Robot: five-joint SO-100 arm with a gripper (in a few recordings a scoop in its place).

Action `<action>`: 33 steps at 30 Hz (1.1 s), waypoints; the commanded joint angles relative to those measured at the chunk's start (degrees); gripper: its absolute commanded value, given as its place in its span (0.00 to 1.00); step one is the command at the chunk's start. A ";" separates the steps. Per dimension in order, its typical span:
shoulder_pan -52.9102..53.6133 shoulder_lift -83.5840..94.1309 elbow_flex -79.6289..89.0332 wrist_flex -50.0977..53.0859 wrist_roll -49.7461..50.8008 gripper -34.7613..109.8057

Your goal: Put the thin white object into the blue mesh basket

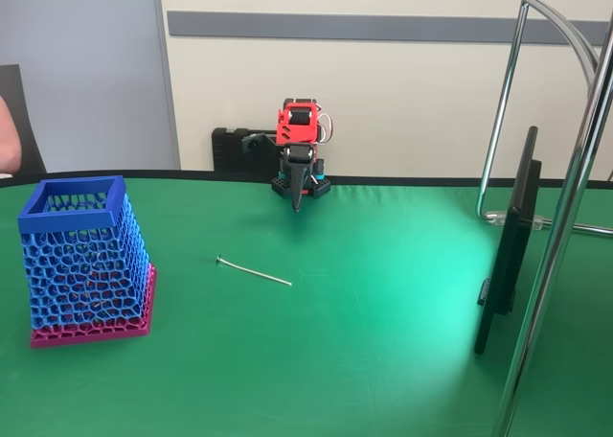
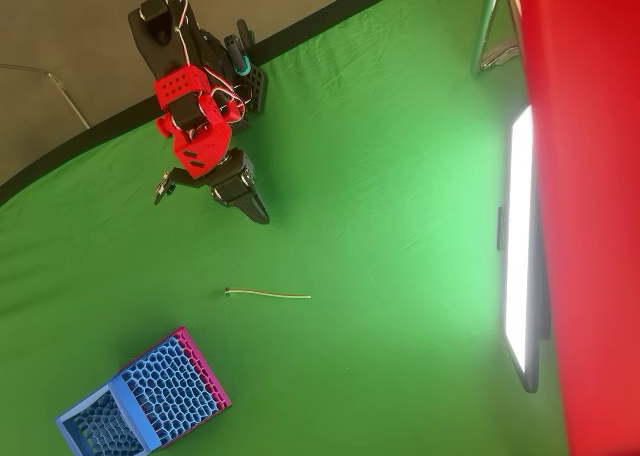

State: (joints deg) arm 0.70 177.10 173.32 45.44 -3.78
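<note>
Arm folded — gripper [image 1: 298,205] pointing tableward

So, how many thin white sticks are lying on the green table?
1. The thin white object lies flat on the green cloth, between the blue mesh basket and the gripper, touching neither.

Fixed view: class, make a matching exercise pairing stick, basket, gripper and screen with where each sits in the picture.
Things:
1. stick
2. basket
3. gripper
4. screen

Places:
A. far edge of the cloth, pointing down
B. right, standing edge-on
C. lying flat mid-cloth
D. left, upright

Pairs: 1-C, 2-D, 3-A, 4-B
</note>
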 commanded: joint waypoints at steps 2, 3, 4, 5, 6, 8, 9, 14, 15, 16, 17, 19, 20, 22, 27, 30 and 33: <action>-0.70 -3.34 -3.60 -1.58 0.88 0.24; -0.88 -4.22 -4.04 -2.11 1.23 0.24; -0.97 -5.19 -4.66 -2.29 1.49 0.24; -0.97 -5.89 -5.36 -2.20 1.67 0.24; -0.79 -6.68 -6.15 -1.93 1.76 0.24; -0.26 -8.53 -7.65 -1.93 1.76 0.24; 0.00 -9.76 -8.53 -1.93 1.76 0.24; 1.41 -17.75 -14.50 -1.23 2.29 0.24; 1.67 -18.98 -15.47 -1.14 2.55 0.24; 1.85 -20.13 -16.44 -0.88 2.64 0.24; 1.93 -21.09 -17.31 -0.53 2.72 0.24; 2.20 -22.59 -18.81 0.00 3.08 0.24; 2.29 -23.20 -19.51 0.44 3.16 0.24; 2.37 -24.70 -21.53 1.85 3.52 0.24; 3.16 -30.32 -27.69 5.36 3.69 0.24; 4.13 -33.75 -30.41 5.45 3.25 0.24; 5.71 -38.50 -33.84 5.71 3.34 0.24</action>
State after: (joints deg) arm 5.45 140.80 143.44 50.71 -0.35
